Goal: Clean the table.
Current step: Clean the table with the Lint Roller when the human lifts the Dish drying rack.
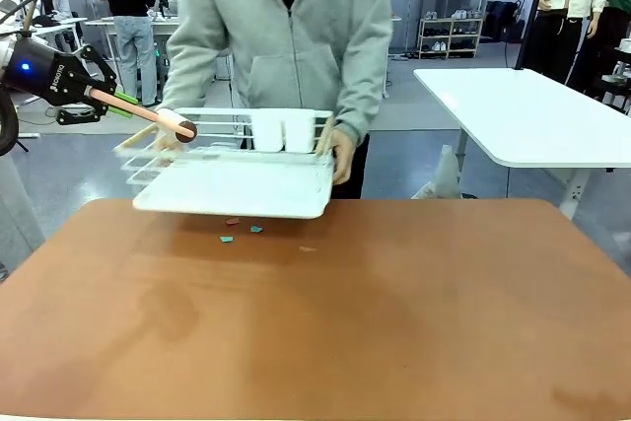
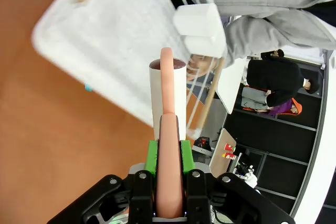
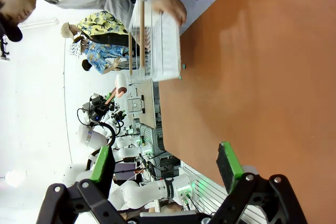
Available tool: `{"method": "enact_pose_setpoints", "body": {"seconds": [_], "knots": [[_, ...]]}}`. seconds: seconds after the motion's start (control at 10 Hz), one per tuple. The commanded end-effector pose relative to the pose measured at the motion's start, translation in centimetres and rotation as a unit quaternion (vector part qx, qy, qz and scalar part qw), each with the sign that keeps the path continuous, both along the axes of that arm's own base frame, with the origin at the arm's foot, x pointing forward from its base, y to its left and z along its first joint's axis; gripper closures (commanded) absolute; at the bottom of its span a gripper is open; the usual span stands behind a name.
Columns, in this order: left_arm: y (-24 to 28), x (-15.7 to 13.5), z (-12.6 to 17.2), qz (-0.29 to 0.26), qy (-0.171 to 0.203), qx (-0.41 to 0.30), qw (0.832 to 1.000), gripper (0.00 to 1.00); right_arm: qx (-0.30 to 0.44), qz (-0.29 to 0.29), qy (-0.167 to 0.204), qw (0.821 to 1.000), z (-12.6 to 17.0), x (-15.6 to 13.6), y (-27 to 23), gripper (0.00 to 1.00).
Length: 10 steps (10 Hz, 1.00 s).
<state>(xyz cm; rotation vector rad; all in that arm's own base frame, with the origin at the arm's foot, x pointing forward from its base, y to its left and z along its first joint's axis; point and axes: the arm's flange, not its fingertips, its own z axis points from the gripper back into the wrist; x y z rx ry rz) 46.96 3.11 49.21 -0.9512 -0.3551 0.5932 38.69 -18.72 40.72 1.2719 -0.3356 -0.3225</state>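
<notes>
The reddish-brown table (image 1: 394,322) carries a few small teal and red scraps (image 1: 242,232) near its far edge. Just above them a person in a grey hoodie holds a white dish rack (image 1: 237,189) off the table with both hands (image 1: 343,157). My left gripper (image 1: 110,99) is up at the far left, shut on the peach handle of a roller (image 1: 177,125) whose white head reaches toward the rack. In the left wrist view the left gripper (image 2: 168,153) clamps that handle (image 2: 167,124) between green pads, over the rack (image 2: 105,40). My right gripper (image 3: 164,163) stands open above bare table (image 3: 273,77).
Two white cups (image 1: 281,130) stand in the rack. A white-topped table (image 1: 523,115) is at the back right. Other people stand in the background behind the person.
</notes>
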Motion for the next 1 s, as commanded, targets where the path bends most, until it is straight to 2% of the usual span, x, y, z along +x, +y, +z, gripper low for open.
{"method": "enact_pose_setpoints", "body": {"seconds": [0.0, 0.9], "knots": [[0.0, -0.05, 0.18, 0.0, -0.001, 0.001, 1.0, 1.0, 0.002, 0.001, -0.004, 1.0, 0.2, -0.03, -0.01, 0.0], [0.0, -0.05, 0.18, 0.0, -0.001, 0.001, 1.0, 1.0, 0.002, 0.001, -0.004, 1.0, 0.2, -0.03, -0.01, 0.0]]}}
